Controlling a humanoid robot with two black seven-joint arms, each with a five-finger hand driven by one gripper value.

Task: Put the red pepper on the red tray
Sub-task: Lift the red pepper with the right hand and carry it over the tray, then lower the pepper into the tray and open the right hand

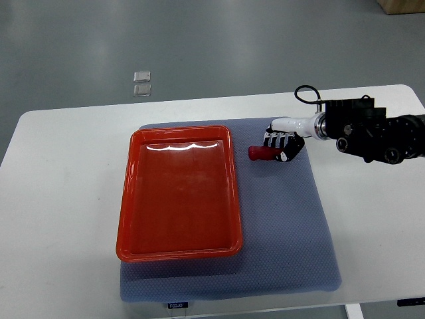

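We see the red pepper (258, 153) lying on the blue-grey mat (292, 226), just beside the red tray (130, 199) on the tray's right, level with its far end. Our right hand (283, 146) has its fingers curled over the pepper's right end, so that about the left half of the pepper shows; we judge this a grasp, though whether the pepper is lifted off the mat we cannot tell. The tray holds nothing (only a glare along its far wall), so the placing itself is not yet done: the carry leftward over the tray's rim and the release remain.

Beyond the tray's far left corner, two small clear squares (142, 83) lie on the floor past the white table (60, 199). Nothing stands between pepper and tray but the rim. Our left arm does not show.
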